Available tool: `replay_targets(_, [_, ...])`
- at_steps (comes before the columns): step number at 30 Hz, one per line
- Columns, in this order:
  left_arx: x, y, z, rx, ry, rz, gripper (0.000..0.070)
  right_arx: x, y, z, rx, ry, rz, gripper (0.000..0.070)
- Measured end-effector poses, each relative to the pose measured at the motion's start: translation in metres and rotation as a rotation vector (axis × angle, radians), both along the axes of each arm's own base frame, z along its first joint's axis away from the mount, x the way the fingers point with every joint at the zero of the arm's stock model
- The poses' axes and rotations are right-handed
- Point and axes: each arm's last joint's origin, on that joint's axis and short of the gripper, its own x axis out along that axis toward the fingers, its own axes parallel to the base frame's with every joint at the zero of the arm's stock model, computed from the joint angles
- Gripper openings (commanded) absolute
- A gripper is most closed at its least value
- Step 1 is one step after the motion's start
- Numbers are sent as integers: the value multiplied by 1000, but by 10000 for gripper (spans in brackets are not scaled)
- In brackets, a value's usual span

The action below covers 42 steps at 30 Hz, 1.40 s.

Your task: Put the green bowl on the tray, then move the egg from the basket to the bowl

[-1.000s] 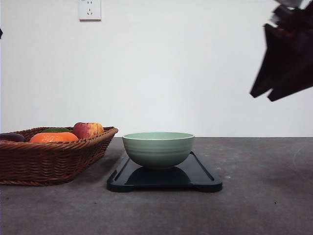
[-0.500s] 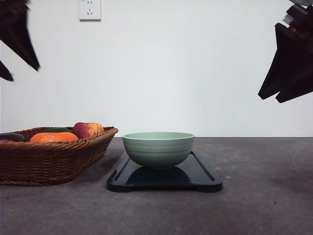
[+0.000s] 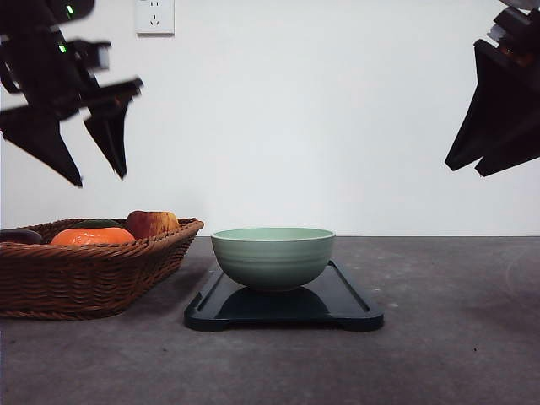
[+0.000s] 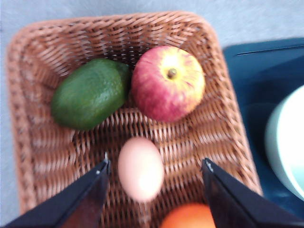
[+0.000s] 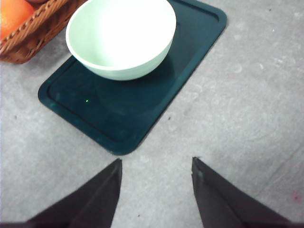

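The green bowl [image 3: 272, 257] stands upright on the middle of the dark tray [image 3: 354, 305]; from the right wrist the bowl [image 5: 121, 37] looks empty on the tray [image 5: 142, 114]. The wicker basket [image 3: 84, 283] sits left of the tray. In the left wrist view a pale egg [image 4: 140, 168] lies on the basket's [image 4: 228, 128] floor. My left gripper [image 3: 99, 175] hangs open high above the basket, and its fingers [image 4: 155, 166] straddle the egg from above without touching. My right gripper [image 3: 472, 164] hangs open high at the right, holding nothing [image 5: 156, 166].
The basket also holds a red-yellow apple [image 4: 167, 83], a green avocado [image 4: 89, 93] and an orange [image 4: 187, 216]. A dark purple item [image 3: 18, 237] lies at its left end. Bare grey table [image 5: 251, 109] spreads right of the tray. A wall socket [image 3: 154, 16] is behind.
My left arm has swung in from the upper left and come down over the basket, its fingers open. The right gripper has held still for the last half second.
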Motion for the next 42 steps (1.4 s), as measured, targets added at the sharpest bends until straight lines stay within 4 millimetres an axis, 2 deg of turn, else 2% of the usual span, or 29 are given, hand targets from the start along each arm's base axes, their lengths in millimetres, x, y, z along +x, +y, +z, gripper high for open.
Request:
replay_targets(10, [18, -4, -40, 49, 107, 10, 391, 0, 0, 0, 1, -4, -1, 288])
replay_targets(32, [32, -9, -72, 70, 172, -8, 391, 0, 0, 0, 1, -6, -1, 287])
replay_targets(42, [31, -16, -74, 74, 177, -27, 381, 0, 0, 0, 1, -6, -1, 287])
